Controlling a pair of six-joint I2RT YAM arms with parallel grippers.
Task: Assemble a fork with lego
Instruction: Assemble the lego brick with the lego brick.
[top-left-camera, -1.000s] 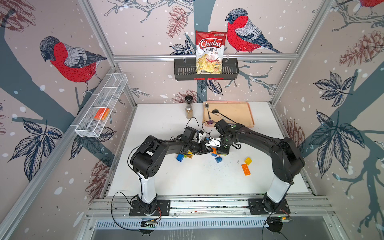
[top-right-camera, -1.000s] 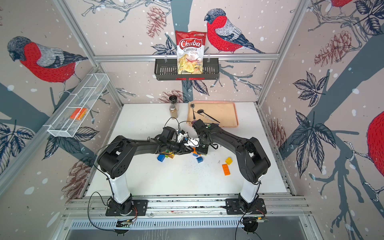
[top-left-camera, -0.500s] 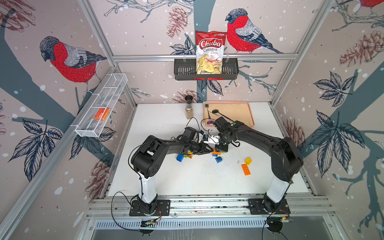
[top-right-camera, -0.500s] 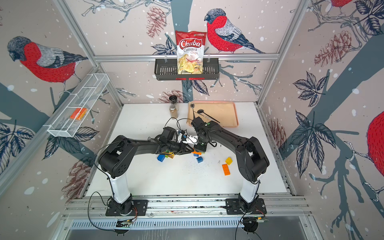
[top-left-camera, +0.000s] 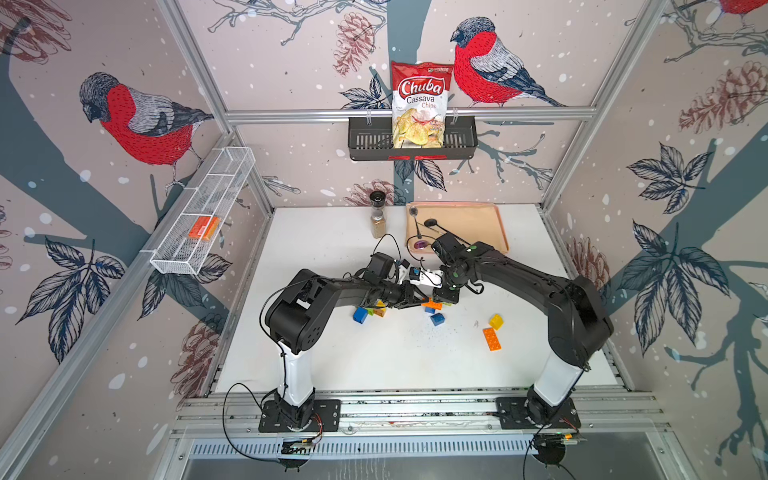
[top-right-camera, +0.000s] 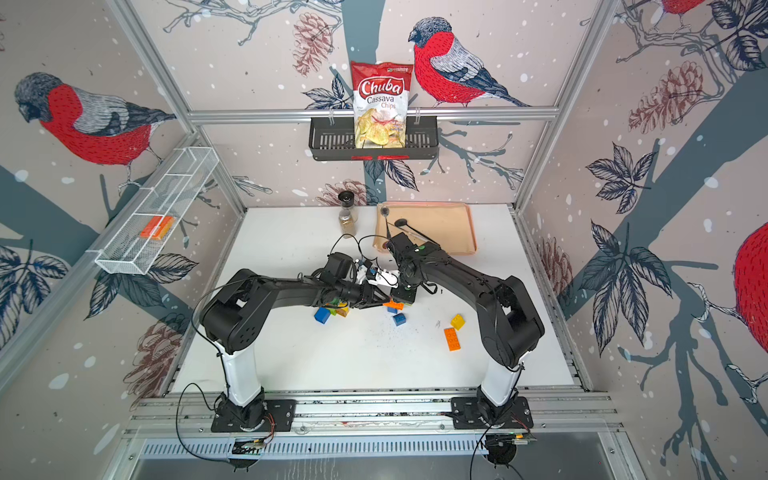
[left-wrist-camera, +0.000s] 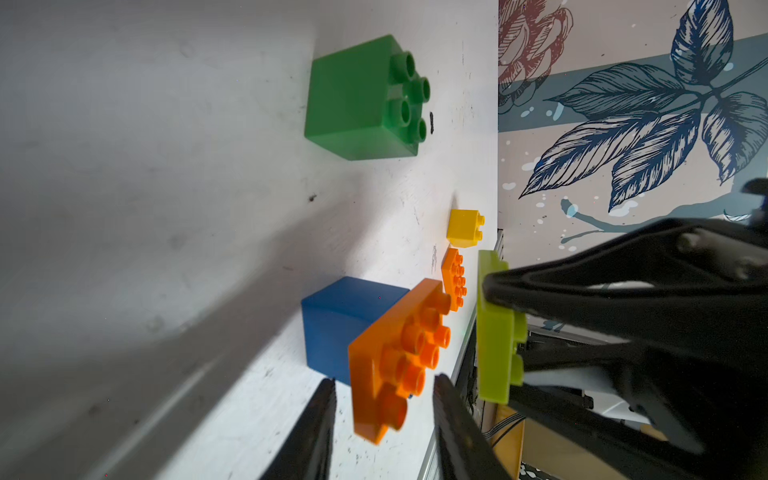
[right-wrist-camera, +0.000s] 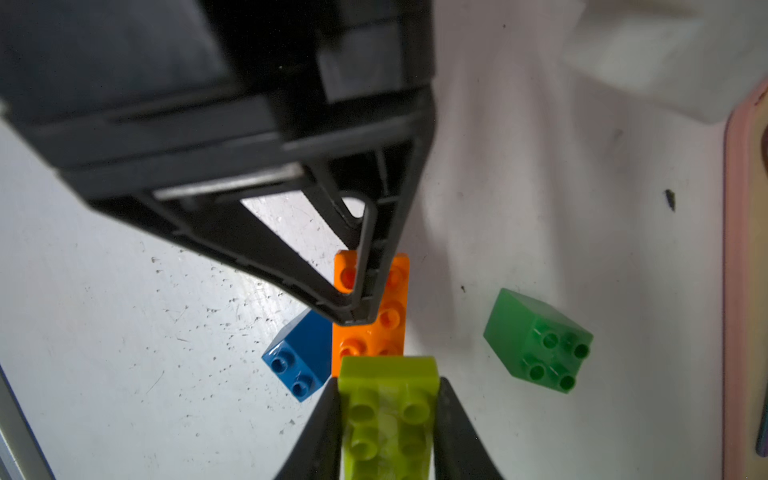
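My right gripper (right-wrist-camera: 387, 382) is shut on a lime green lego brick (right-wrist-camera: 388, 415), studs up. The left wrist view shows this brick (left-wrist-camera: 494, 332) hanging just above one end of a long orange brick (left-wrist-camera: 390, 357), not touching it. That orange brick (right-wrist-camera: 370, 332) leans tilted on a blue brick (right-wrist-camera: 299, 357). My left gripper (left-wrist-camera: 384, 415) straddles the orange brick, with a thin gap at each finger. A green brick (right-wrist-camera: 536, 340) lies apart beside them. In both top views the two grippers (top-left-camera: 415, 299) (top-left-camera: 445, 296) meet at mid-table.
Loose lego lies around: a blue brick (top-left-camera: 360, 315) under the left arm, a yellow brick (top-left-camera: 496, 321) and an orange brick (top-left-camera: 491, 338) to the right. At the back stand a tray (top-left-camera: 478, 216) and a grinder (top-left-camera: 378, 216). A wire basket (top-left-camera: 199, 216) hangs on the left wall.
The right wrist has shifted a little over the orange brick. The left arm has stayed in place and its jaws have eased slightly apart.
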